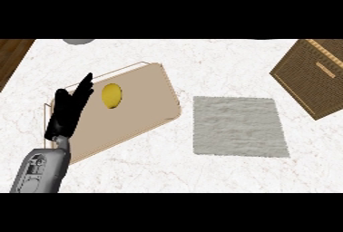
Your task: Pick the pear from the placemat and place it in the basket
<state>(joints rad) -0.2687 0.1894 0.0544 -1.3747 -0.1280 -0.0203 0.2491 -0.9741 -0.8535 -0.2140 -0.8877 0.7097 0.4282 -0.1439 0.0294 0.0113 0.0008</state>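
Left hand point(68, 108) open, black fingers straight, over the left edge of the tan rectangular board point(144, 113). The yellow oval pear point(111, 95) lies just right of the fingertips, near the board's upper-left corner. The brown woven basket point(315, 74) is well apart, at the right edge of the white counter point(201, 63).

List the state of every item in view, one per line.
pear: lying on the tan board, not held.
tan board: flat, askew, carrying the pear.
left robot hand: open, fingers straight, beside the pear, not touching it.
basket: at the far right, pear not in it.
grey placemat: spread flat between board and basket.
right robot hand: not in view.
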